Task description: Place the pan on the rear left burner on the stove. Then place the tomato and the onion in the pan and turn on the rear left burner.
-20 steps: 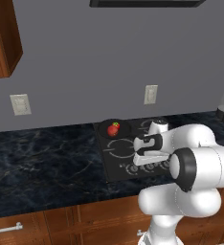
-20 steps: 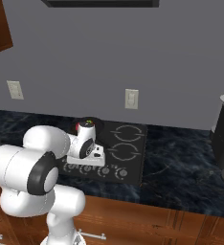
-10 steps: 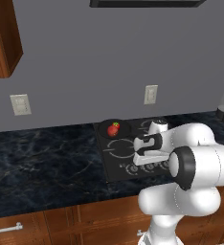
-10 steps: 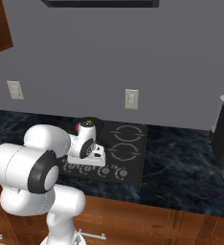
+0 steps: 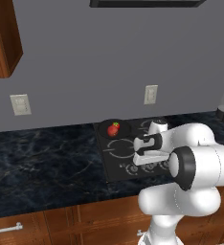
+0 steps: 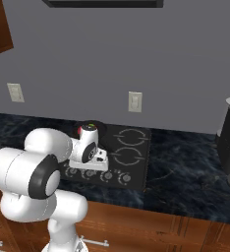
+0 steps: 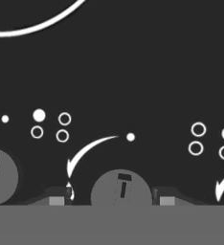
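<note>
1. Dark claw (image 7: pixel 112 200): fingertips (image 7: pixel 57 196) flank a grey knob (image 7: pixel 121 188), apart from it.
2. Stove (image 5: pixel 115 168): pan (image 5: pixel 123 126) on rear left burner, tomato (image 5: pixel 113 129) inside, unmoved.
3. Onion: hidden or indistinct.

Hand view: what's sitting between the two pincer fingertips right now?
A round grey stove knob sits between the fingertips, with a small gap on each side; the pincer hasn't closed on it.
</note>
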